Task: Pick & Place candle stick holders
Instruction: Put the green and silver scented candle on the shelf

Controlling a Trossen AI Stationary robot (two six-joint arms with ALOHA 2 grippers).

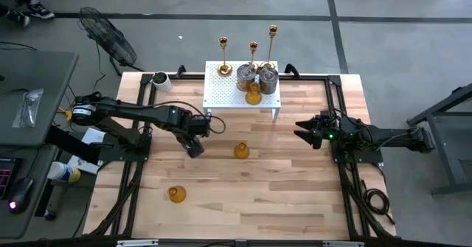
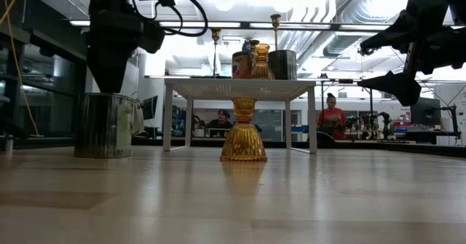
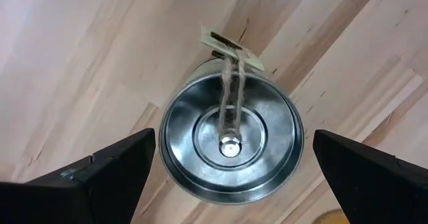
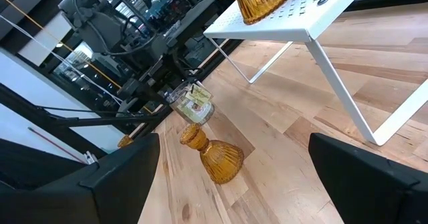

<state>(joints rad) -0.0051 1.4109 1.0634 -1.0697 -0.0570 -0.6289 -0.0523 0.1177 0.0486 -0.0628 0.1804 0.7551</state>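
— While your left gripper (image 3: 231,177) hangs straight down over the table (image 1: 295,195) at centre-left of the high view, what's under it?

— A squat, shiny silver cup (image 3: 231,140) with a round mirrored hollow and a string tag. It stands on the pale wood between your wide-apart fingers (image 3: 100,177), untouched.

— And your right gripper (image 1: 304,129)?

— Parked at centre-right, jaws spread, with a ribbed amber glass holder (image 1: 241,151) standing between the arms.

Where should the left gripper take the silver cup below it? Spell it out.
Grip the silver cup across its round outer wall, coming straight down from above. It stands upright, closed by a recessed lid with a knob, centred under the open left gripper; a tag string lies across its lid, looped on the knob.
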